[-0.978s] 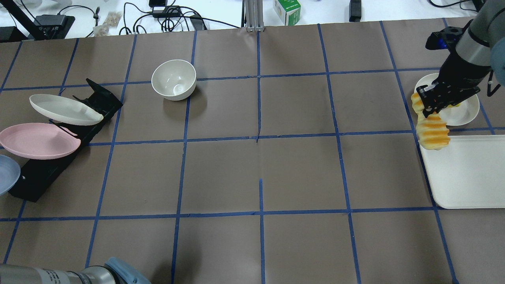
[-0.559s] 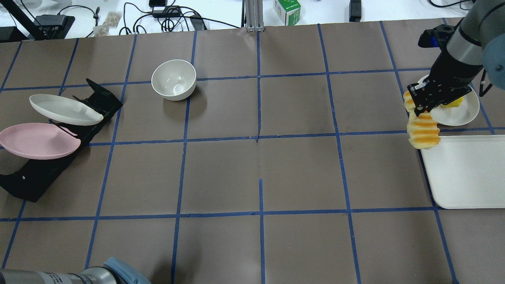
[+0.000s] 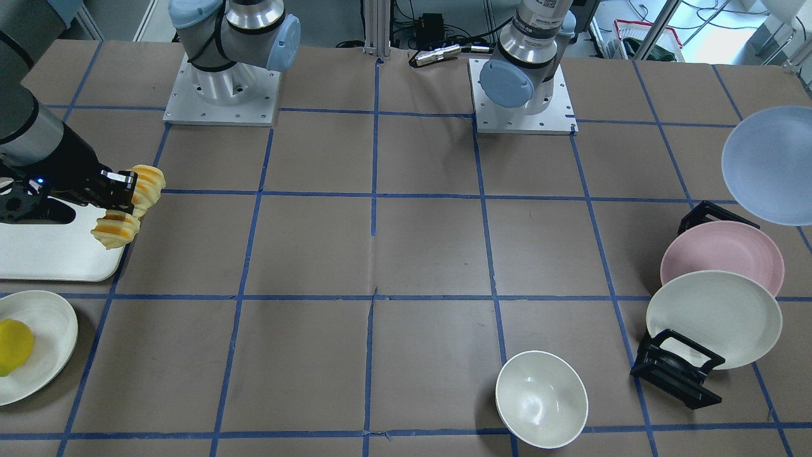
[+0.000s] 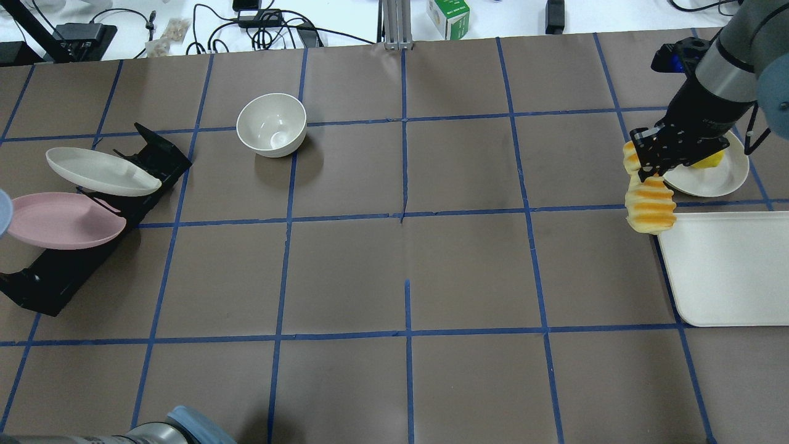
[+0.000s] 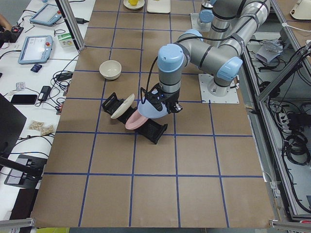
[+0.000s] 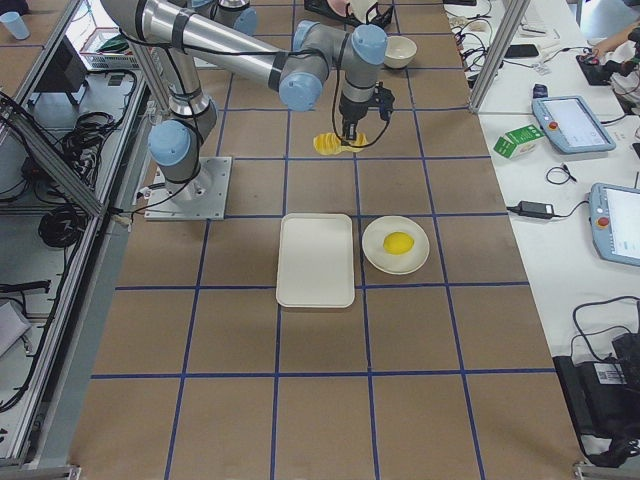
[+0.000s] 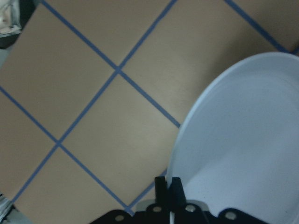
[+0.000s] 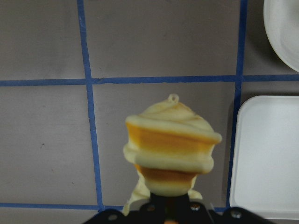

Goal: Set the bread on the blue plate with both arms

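Observation:
The bread (image 4: 648,208), a ridged orange-and-cream loaf, hangs in my right gripper (image 4: 647,169), which is shut on its upper part. It is held above the table, just left of the tray's corner. It also shows in the front view (image 3: 115,231) and the right wrist view (image 8: 170,149). The blue plate (image 3: 767,165) is held in the air, off the rack, by my left gripper (image 7: 168,184), which is shut on its rim. The plate (image 7: 243,140) fills that view's right side. In the overhead view only a sliver of the plate (image 4: 2,211) shows at the left edge.
A black rack (image 4: 92,246) at the left holds a pink plate (image 4: 61,219) and a cream plate (image 4: 102,169). A white bowl (image 4: 271,123) stands behind centre-left. At the right are a white tray (image 4: 727,271) and a small white plate (image 4: 715,176) with a yellow fruit (image 4: 710,161).
My right gripper has carried the bread leftward, off the tray's corner and away from the small plate. The blue plate has left its rack slot and moved to the overhead view's left edge.

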Controlling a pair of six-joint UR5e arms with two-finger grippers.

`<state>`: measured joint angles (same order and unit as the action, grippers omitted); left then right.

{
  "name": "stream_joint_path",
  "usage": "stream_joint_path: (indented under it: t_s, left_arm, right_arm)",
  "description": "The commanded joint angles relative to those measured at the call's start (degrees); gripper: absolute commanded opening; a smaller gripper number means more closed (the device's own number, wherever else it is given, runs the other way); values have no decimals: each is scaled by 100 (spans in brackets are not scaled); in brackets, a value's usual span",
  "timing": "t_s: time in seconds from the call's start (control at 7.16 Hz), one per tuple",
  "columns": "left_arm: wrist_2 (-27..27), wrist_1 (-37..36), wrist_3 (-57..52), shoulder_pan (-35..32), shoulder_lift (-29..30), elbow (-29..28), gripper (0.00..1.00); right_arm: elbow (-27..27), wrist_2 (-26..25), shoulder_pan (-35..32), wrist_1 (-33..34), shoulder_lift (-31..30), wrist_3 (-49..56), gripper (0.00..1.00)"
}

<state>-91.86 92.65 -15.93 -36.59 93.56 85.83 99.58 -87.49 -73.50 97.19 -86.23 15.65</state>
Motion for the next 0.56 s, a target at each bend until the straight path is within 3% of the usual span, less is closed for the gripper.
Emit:
stream_joint_path:
  t_s: [0.0,0.42]
  left_arm:
    - [735,200,54,-820,-66,74,0]
    - [1799,122,554,-2138,145,547,0]
  right_arm:
    - [0,74,-6,-33,-43,-53,0]
    - [-9,91,-76,2,-113,-44,0]
